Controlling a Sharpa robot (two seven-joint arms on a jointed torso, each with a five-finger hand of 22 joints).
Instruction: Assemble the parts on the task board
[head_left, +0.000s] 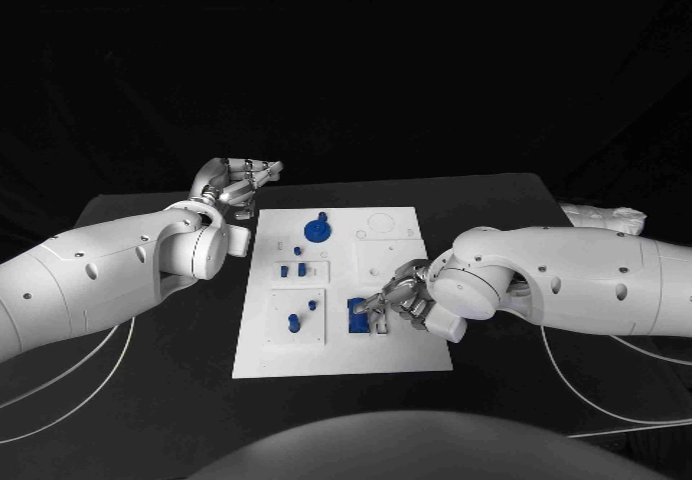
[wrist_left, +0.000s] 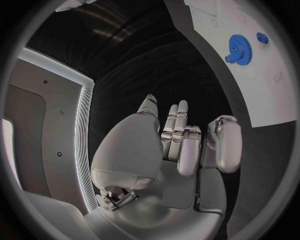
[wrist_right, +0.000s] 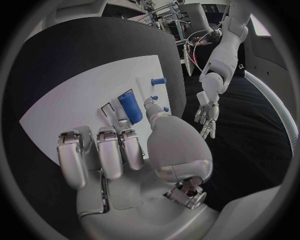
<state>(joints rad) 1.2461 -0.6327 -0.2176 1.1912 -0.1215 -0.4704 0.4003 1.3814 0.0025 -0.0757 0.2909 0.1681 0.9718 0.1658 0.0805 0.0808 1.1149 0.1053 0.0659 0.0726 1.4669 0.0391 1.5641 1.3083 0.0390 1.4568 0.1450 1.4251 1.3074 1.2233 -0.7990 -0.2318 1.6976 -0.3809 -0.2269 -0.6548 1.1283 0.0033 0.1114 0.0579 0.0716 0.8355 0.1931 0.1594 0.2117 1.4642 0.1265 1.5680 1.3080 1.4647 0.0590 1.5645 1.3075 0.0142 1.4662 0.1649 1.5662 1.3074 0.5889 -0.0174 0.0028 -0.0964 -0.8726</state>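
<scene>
the blue part (head_left: 356, 317) on the near right of the board (head_left: 389, 352) is under the right robot hand (head_left: 397, 300), which does not grip it, so it should be seated slowly and straight, while the open left robot hand (head_left: 235, 183) is kept beside the board's far left corner.

1. Black table (head_left: 490, 205), rounded far corners, dull sheen on top.
2. Everything behind it is pitch black, pretty much a dark backdrop.
3. Crumpled white cloth (head_left: 606, 216) sits at the table's right edge.
</scene>
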